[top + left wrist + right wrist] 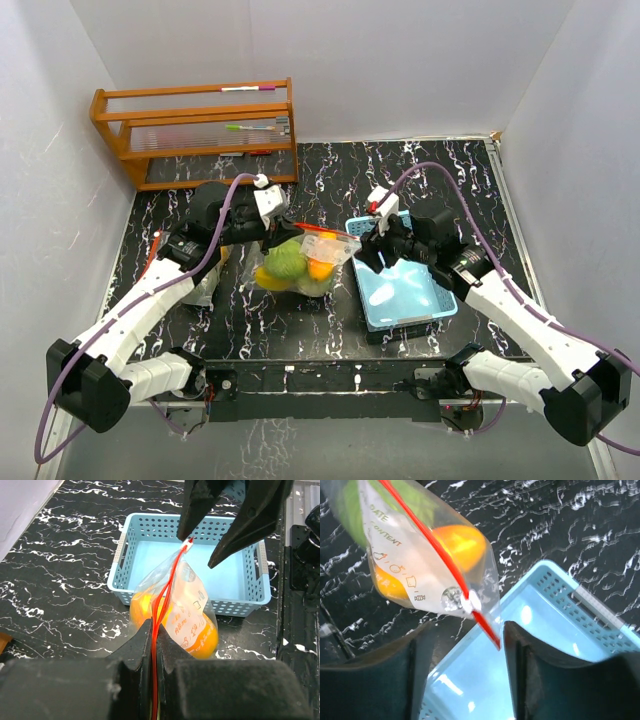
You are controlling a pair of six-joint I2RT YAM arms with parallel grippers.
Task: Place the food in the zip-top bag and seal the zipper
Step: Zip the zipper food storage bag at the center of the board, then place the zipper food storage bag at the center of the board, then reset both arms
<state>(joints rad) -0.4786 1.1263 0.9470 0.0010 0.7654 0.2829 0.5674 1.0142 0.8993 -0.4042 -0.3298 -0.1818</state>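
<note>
The left gripper (pixel 152 630) is clamped tight on the red zipper (pixel 167 587) of the zip-top bag (pixel 192 605), which stretches ahead of it toward the right gripper (pixel 470 630). That gripper stands spread wide, with the zipper's far end and white slider (pixel 470 601) between its fingers. Orange and green food (pixel 460 542) sits inside the bag, and the light-blue basket (pixel 580 605) lies below the right gripper.
</note>
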